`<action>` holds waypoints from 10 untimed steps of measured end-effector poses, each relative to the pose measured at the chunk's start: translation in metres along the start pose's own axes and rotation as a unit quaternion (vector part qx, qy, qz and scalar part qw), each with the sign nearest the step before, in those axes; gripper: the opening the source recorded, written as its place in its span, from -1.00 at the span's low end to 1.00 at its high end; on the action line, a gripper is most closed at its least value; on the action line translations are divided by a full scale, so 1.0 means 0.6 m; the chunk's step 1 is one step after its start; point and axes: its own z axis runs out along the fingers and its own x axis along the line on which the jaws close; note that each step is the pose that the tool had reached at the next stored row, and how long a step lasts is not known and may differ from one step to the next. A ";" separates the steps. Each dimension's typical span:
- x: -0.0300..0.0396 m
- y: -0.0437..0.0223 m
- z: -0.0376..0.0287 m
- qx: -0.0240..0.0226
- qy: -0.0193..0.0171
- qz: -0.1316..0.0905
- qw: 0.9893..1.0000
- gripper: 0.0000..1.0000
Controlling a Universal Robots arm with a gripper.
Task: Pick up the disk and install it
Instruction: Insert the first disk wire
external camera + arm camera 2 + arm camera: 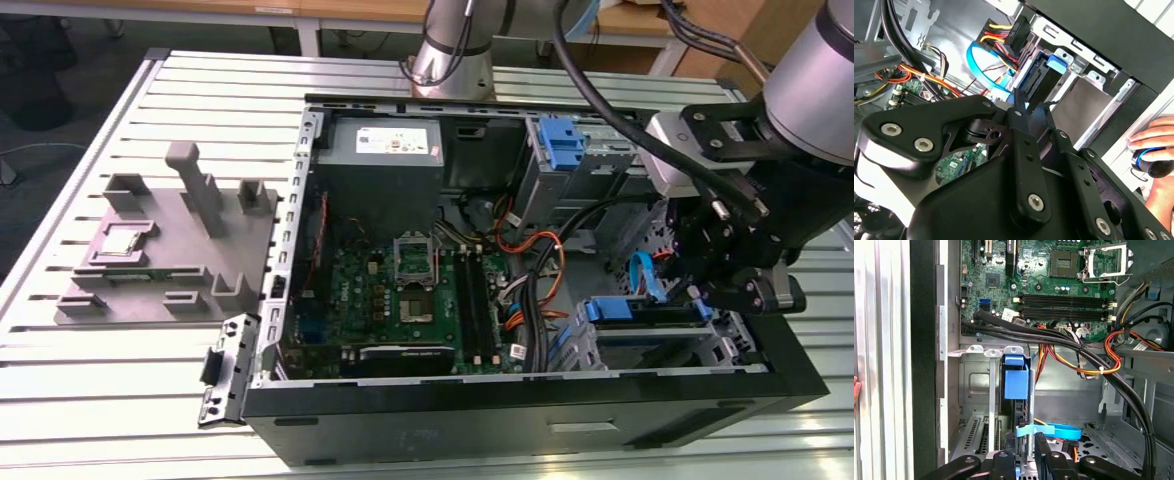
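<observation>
Exterior view, one disk [645, 311] (blue-railed) in drive bay, one gripper [714, 290] above, jaws' state unclear.

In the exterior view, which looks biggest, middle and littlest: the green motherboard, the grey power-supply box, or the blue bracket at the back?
1. Motherboard
2. Power-supply box
3. Blue bracket

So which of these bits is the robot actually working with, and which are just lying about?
In the job: disk, gripper right at it, case with its drive bay.

Lying about: grey block beside the case, spare blue bracket, power supply, a person's hand.
</observation>
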 end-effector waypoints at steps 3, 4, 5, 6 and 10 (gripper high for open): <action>0.000 -0.001 0.000 0.000 0.001 0.003 1.000 -0.41; 0.000 -0.001 0.000 0.000 0.001 0.005 1.000 -0.41; 0.000 -0.002 0.000 0.000 0.001 0.005 1.000 -0.41; 0.000 -0.002 0.000 0.000 0.001 0.005 1.000 -0.41; 0.000 -0.002 0.000 0.000 0.001 0.005 1.000 -0.41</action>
